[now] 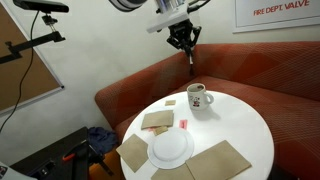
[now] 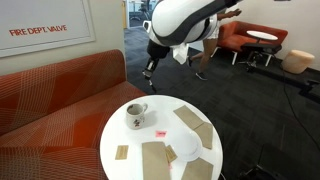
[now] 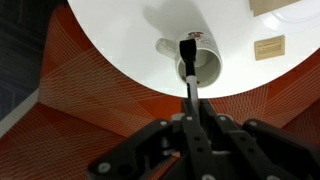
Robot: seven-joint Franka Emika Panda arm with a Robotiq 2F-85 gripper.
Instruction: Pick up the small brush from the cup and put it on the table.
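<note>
**Brush clear of cup, needs lowering into it**

Gripper (image 1: pixel 185 44) is clamped narrow on the top end of the small brush (image 1: pixel 191 58). The brush hangs as a thin dark stick below the fingers, well above the cup (image 1: pixel 198 97) and apart from it. In the wrist view the brush (image 3: pixel 188 60) runs out from the gripper (image 3: pixel 190 118) and lines up right over the open mouth of the cup (image 3: pixel 207 65). So it's over the cup but not yet lowered in.

Step in hand, as I judge it: carry and place.
- Keep over the mouth so the tip clears the cup rim and handle, then descend.
- Aim for the cup's mouth rather than the plate (image 1: pixel 171 148), the tan mats (image 1: pixel 218 160) or the small pink-red item (image 1: pixel 184 122).
- The brush hangs near vertical, so go straight down until the tip is in the cup. Releasing low should make it settle rather than bounce.
- It's thin and light and could catch on the rim, so keep to the middle of the mouth.
- Open only once the brush is inside the cup.

Writing:
- A wall sign (image 1: pixel 272 10) in red letters reads "FIRE DEPT. VALVE". It is also legible in an exterior view (image 2: pixel 38 32).
- The cup has dark reddish print on its side, too small to read.
- No brand visible on the arm.
</note>
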